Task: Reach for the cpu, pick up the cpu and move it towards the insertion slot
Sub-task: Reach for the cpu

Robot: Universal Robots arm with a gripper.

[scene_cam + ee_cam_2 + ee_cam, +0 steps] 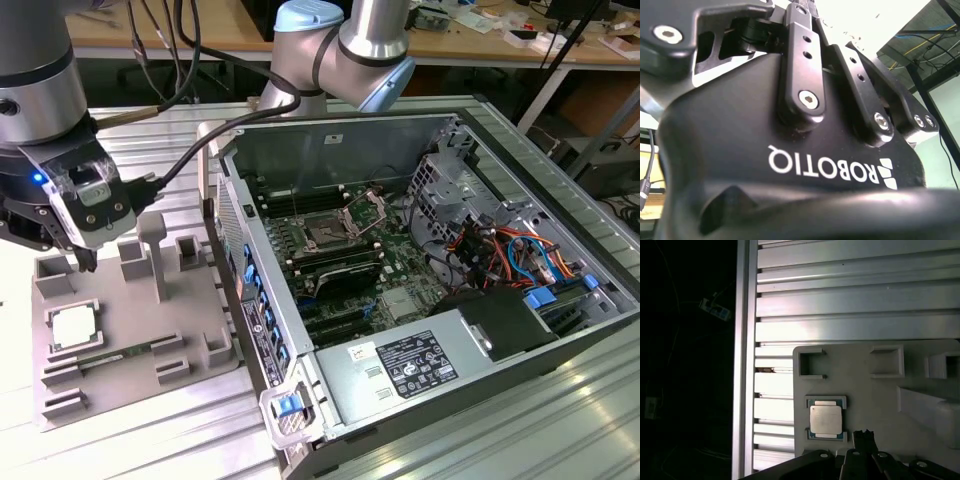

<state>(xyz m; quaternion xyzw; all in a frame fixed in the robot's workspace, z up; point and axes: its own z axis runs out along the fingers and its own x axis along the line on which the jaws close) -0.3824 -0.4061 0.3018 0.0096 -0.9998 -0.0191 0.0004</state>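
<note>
The cpu (74, 326), a small silver-topped square, lies flat in a recess of the grey holder plate (190, 300) at the exterior view's left. My gripper (85, 262) hangs just above that plate, a short way behind the cpu and not touching it. In the first wrist view the cpu (826, 419) sits close beside the gripper (864, 436). The second wrist view shows the gripper's black body (790, 130) up close. The insertion slot (325, 236) is a dark square socket on the motherboard inside the open computer case, with its silver bracket (366, 212) raised.
The holder plate carries upright posts (152, 250) and a green memory stick (110, 352). The open computer case (470, 360) has a tall near wall (250, 290), a power supply and bundled cables (500, 250). The ribbed aluminium table (855, 305) ends at an edge (742, 365).
</note>
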